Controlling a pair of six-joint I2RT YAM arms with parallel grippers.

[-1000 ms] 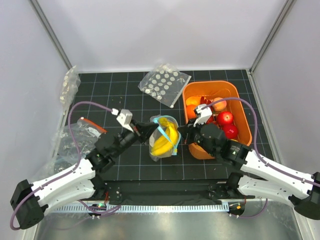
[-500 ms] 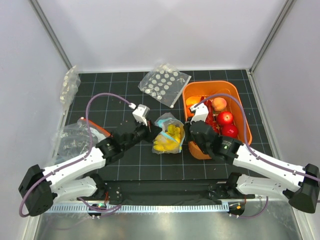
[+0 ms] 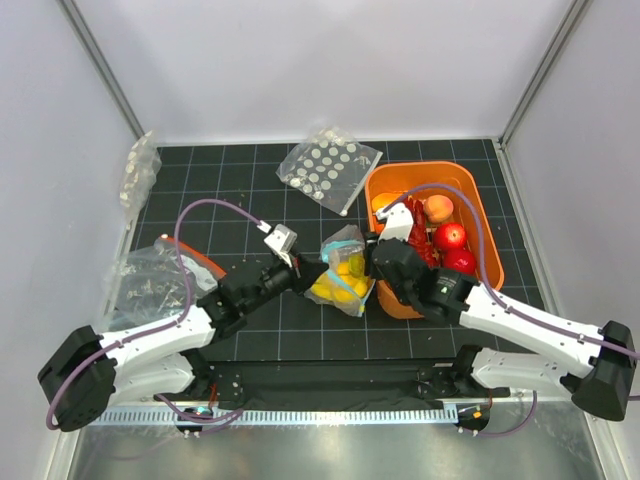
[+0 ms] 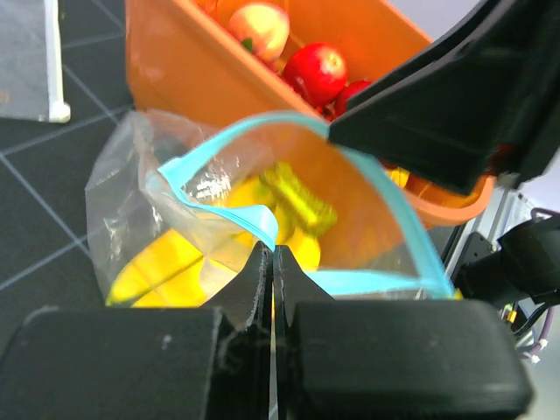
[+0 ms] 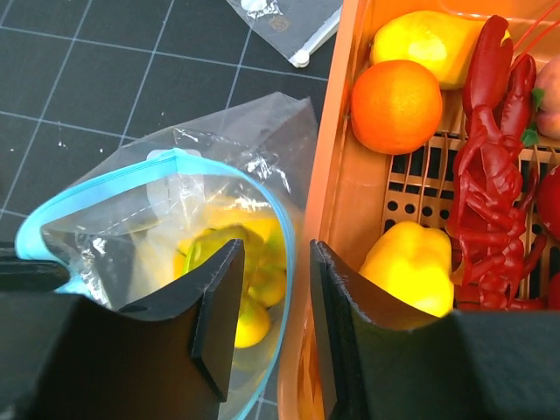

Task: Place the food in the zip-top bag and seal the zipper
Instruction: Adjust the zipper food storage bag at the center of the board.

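Clear crinkly plastic sat mid-table in the top view: the zip-top bag (image 3: pixel 345 252) stood between the two arms, just beside the orange basket (image 3: pixel 470 190), and the banana bunch (image 3: pixel 335 287) showed yellow inside it. The left gripper (image 3: pixel 307 277) was at the bag's left edge, and the right gripper (image 3: pixel 371 257) was at its right edge, close against the basket wall. Over at the left wrist, the jaws were pressed tight together on the light-blue zipper (image 4: pixel 372 282), pinching the near rim. The mouth gaped wide, with bananas showing through. At the right wrist, the jaws stood a narrow gap apart, with the far rim and the basket wall passing between them. They were not gripping the plastic. The small orange (image 5: pixel 395 105) and the yellow-orange piece (image 5: pixel 433 44) lay in the basket, outside the bag.
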